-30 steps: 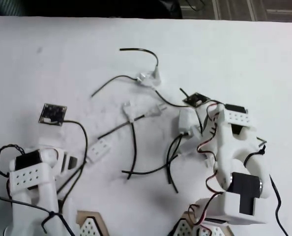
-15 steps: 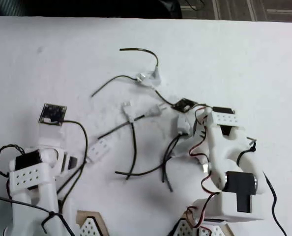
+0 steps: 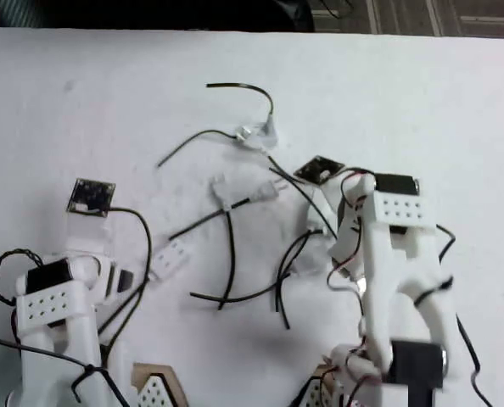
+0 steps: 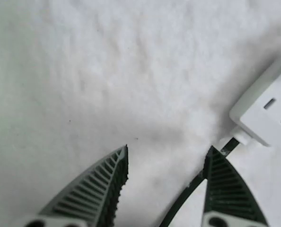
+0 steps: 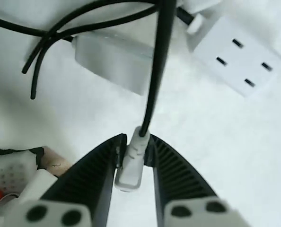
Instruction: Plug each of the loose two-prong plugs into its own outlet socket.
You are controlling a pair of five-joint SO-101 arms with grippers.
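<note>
Right gripper [image 5: 135, 142]: clenched on small white plastic plug [image 5: 130, 166] with black cord, near white four-slot outlet block [image 5: 237, 54]. Left gripper [image 4: 166, 156]: released, well apart from it. Judged need: prongs squared to slots before pressing

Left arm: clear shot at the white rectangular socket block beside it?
Probably yes. The left gripper is open close beside the white rectangular socket block, with bare table between them; only the block's black cord runs past one finger.

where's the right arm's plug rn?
Right wrist view: the white plug is clamped in the right gripper, its black cord leading off past the white outlet block.
</note>
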